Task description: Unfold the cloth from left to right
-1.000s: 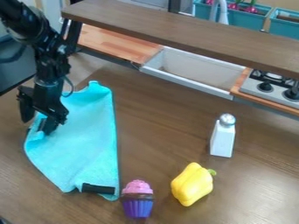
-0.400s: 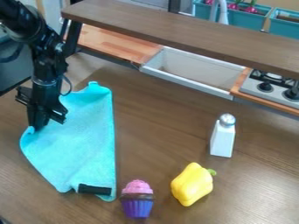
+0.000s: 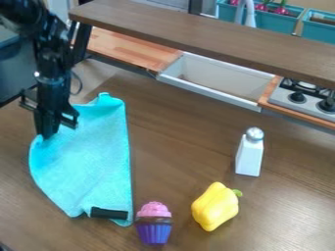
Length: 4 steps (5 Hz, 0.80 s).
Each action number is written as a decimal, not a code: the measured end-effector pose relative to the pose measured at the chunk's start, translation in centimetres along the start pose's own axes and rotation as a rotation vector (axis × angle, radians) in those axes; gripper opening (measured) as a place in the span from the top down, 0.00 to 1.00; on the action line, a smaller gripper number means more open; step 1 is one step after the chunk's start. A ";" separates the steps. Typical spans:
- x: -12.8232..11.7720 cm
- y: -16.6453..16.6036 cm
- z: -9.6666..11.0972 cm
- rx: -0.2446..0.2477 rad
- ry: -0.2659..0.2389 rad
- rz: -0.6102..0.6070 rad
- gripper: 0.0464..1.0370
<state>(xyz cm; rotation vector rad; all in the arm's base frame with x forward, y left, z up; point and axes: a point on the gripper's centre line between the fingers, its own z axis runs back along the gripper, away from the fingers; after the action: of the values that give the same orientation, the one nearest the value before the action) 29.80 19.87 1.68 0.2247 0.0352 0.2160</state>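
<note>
The gripper [image 3: 47,136] hangs at the left of the camera view, shut on the upper left edge of the cloth. The turquoise cloth [image 3: 91,162] lies on the wooden surface below and to the right of it, longer than it is wide, with a corner pointing up at the back. A black strip shows at the cloth's front edge. The pinched edge is raised to the fingertips, which partly hide it.
A cupcake toy [image 3: 154,223] stands close to the cloth's front right corner. Farther right are a yellow pepper [image 3: 215,206] and a white shaker [image 3: 250,152]. Behind are a sink [image 3: 216,81], a stove [image 3: 304,98] and a raised wooden shelf [image 3: 196,37].
The gripper first closed on the cloth's left edge, its fingers having stood apart a second ago. It has since risen slightly, and the held edge has come with it.
</note>
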 end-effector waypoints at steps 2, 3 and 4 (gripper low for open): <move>1.5 -2.6 4.6 -0.120 -0.013 0.002 1.00; 2.6 -4.7 6.3 -0.135 -0.025 -0.020 1.00; 3.2 -7.1 7.2 -0.155 -0.038 -0.037 1.00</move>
<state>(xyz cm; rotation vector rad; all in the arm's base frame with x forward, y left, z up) 34.83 12.23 7.06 0.0732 -0.0146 0.1764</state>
